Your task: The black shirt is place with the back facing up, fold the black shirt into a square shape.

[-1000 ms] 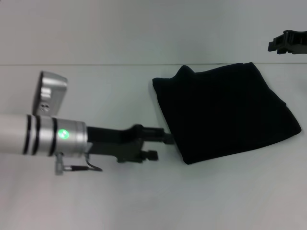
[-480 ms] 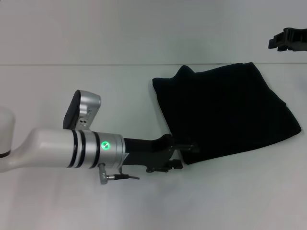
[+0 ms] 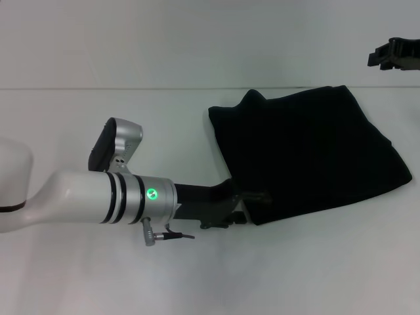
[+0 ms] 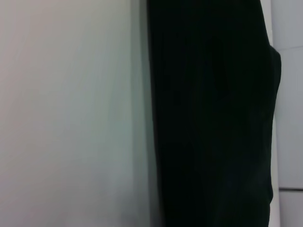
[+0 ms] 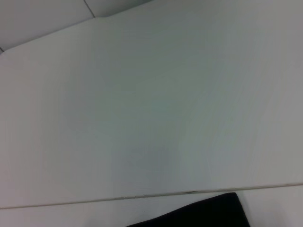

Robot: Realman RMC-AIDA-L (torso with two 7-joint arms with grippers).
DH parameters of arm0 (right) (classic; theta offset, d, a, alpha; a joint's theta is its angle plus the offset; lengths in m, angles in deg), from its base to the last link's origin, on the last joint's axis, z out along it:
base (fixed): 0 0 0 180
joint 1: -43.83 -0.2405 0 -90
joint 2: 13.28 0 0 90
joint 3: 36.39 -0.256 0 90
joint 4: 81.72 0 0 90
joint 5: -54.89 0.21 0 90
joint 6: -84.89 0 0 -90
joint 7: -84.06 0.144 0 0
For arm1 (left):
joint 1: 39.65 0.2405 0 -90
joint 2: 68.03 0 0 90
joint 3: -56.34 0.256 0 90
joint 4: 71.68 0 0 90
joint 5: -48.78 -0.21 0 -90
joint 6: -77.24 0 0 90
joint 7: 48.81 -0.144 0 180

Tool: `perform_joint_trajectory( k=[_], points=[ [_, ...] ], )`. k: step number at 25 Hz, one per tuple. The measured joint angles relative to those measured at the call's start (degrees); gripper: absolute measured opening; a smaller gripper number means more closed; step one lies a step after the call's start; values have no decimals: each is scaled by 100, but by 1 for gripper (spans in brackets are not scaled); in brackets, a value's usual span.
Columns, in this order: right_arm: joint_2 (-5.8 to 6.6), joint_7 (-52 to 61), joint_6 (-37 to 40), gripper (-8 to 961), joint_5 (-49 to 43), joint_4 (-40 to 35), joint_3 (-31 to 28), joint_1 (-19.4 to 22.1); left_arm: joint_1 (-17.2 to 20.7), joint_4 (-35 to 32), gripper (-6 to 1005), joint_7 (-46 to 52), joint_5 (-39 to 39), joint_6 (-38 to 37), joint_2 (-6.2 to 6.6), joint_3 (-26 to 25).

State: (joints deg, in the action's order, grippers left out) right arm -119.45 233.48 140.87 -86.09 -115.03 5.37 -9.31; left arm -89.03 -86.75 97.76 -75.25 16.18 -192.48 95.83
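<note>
No readable text, no labels, no brand marks, no numbers anywhere

The black shirt (image 4: 213,118) lies flat on the white bench (image 4: 71,113), its long straight edge running across the whole view. Bare bench surface lies beside that edge. A narrow strip of bench shows past the cloth's far side.

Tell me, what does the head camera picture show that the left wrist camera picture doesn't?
Only the head view shows the robot itself: the left gripper at the near left corner of the folded black shirt, and the right gripper off at the far right. Only the left wrist view gives a close look along the cloth's straight edge. Both show the black shirt lying on the white table.
</note>
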Motion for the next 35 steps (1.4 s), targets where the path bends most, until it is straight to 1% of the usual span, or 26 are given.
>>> perform_joint_trajectory(
  k=[10,16,19,30,35],
  points=[
    [-9,-1,0,336,0,0,-2,-16,-188,235,708,-119,0,389,-1,37],
    [-9,-1,0,342,0,-1,-6,-15,-288,256,682,-170,-15,415,0,33],
    [-9,-1,0,345,4,-3,-15,-13,-310,267,467,-180,-29,415,0,80],
    [-5,-1,20,355,94,-10,-29,-7,-333,290,36,-225,-13,446,-10,110],
    [0,0,13,360,140,-10,-29,-3,-379,296,38,-428,-10,379,-16,91]
  ],
)
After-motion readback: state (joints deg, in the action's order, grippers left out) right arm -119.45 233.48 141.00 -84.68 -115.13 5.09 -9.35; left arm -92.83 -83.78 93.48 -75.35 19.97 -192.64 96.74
